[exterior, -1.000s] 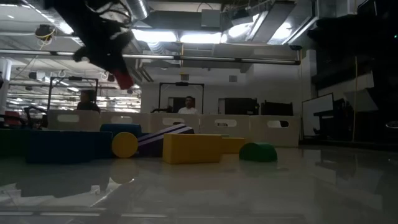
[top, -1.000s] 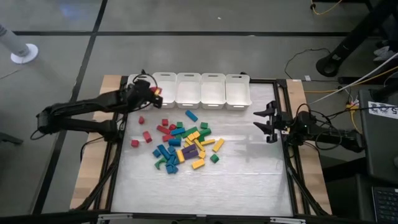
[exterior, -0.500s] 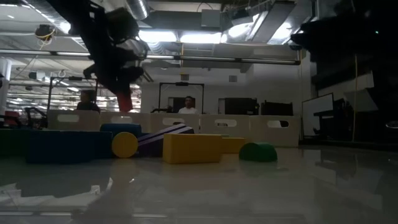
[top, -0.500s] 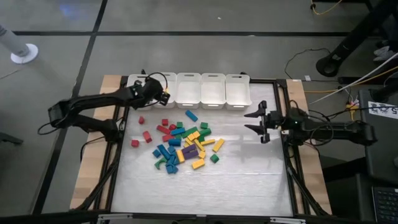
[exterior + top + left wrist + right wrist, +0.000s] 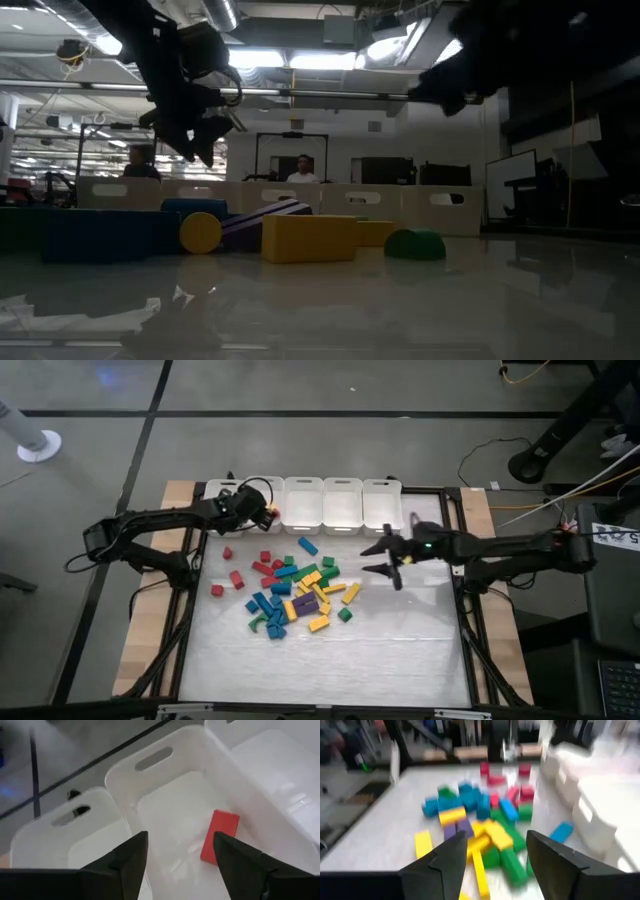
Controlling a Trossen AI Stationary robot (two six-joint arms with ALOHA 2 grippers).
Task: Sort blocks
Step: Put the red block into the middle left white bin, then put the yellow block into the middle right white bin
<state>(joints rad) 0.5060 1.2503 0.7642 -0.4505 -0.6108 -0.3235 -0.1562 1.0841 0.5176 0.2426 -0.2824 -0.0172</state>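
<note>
Several coloured blocks [image 5: 295, 595] lie heaped on the white table, also seen past my right gripper's fingers as a pile [image 5: 480, 825]. My left gripper [image 5: 262, 512] hangs open over the second white bin from the left [image 5: 150, 785]. A red block [image 5: 220, 836] lies flat on that bin's floor, beyond the fingers and free of them. My right gripper [image 5: 385, 557] hovers open to the right of the pile, above the table, pointing toward the blocks with nothing between its fingers.
A row of white bins [image 5: 325, 505] stands along the table's far edge. A few red blocks [image 5: 228, 553] lie apart, left of the pile. A black frame [image 5: 465, 600] borders the table. People show in the room behind [image 5: 303, 170].
My left gripper has sunk over the second bin, opened and let go of the red block, which now lies in the bin. My right gripper has swung from the table's right edge toward the pile, staying open.
</note>
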